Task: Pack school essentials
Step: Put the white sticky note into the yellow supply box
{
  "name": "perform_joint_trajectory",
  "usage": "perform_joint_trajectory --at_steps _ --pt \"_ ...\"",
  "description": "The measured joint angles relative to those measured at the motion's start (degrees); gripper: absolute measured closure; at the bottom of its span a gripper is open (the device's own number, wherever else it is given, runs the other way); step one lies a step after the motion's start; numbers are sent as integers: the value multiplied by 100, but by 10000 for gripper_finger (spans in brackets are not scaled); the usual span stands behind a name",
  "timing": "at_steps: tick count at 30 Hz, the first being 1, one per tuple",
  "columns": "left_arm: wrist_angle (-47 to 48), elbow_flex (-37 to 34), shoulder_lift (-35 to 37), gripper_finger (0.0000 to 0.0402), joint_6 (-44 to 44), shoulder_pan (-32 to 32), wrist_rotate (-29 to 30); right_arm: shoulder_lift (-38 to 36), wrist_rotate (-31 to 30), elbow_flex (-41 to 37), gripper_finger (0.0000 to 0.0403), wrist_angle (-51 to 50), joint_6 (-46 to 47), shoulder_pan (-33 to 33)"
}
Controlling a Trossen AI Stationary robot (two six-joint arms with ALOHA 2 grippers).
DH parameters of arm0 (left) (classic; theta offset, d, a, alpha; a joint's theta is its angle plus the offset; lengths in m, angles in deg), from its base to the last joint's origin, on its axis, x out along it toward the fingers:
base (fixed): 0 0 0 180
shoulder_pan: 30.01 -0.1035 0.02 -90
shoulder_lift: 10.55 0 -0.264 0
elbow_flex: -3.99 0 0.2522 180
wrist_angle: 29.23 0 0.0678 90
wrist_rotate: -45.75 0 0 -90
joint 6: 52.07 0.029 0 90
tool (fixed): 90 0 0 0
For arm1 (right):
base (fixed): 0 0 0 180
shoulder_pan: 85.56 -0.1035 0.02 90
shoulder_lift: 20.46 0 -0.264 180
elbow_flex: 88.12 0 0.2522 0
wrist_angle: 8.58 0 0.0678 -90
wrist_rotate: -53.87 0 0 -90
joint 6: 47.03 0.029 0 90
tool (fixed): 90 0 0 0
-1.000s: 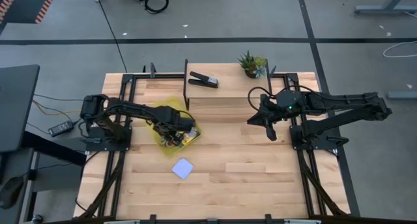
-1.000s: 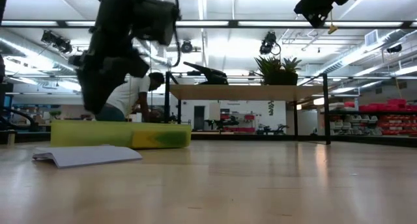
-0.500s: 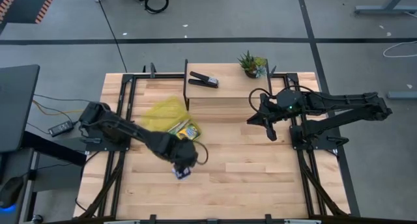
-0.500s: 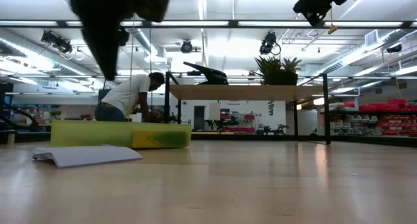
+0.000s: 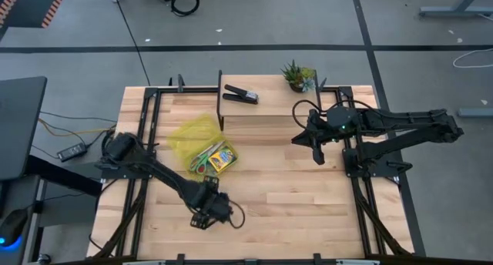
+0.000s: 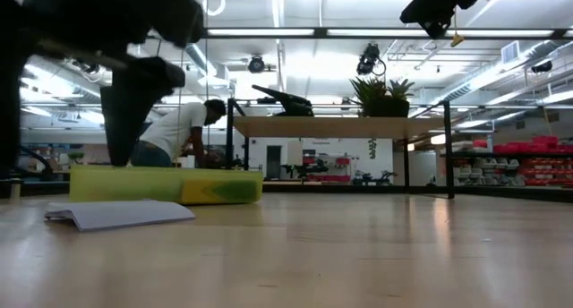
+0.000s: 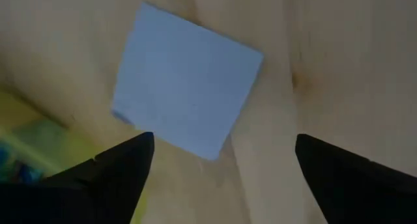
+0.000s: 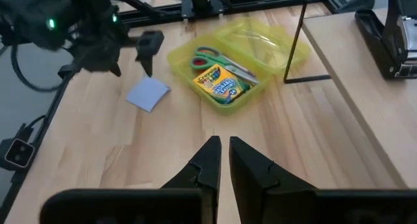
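Note:
The pale blue notepad (image 7: pixel 186 87) lies flat on the wood near the table's front, also visible in the right wrist view (image 8: pixel 148 92) and the low view (image 6: pixel 121 214). My left gripper (image 7: pixel 225 165) hangs open above it, pointing down, one finger on either side and touching nothing; in the high view it (image 5: pixel 208 211) hides the pad. Behind it, the open yellow case (image 5: pixel 202 142) holds the crayon box (image 5: pixel 220 162) and the green-handled scissors (image 8: pixel 208 56). My right gripper (image 5: pixel 316 147) waits shut at mid-right, above the table.
A black stapler (image 5: pixel 240 94) and a small potted plant (image 5: pixel 296 76) stand on the raised shelf at the far edge. A thin black stand (image 8: pixel 296 45) rises beside the case. A person (image 6: pixel 179 133) bends over in the room behind the table.
My left gripper has left the yellow case and swung toward the table's near edge, coming down over the blue notepad. In the low view its fingers now stand wider apart than before. The case and notepad have stayed where they were.

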Motion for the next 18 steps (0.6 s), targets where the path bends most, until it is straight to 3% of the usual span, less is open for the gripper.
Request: perform_joint_trajectory --at_steps 7,18 --pt "55 0 -522 12 580 -26 596 0 -102 0 364 7 298 0" --pt "17 13 -675 31 693 -78 667 0 -295 0 364 22 733 -4"
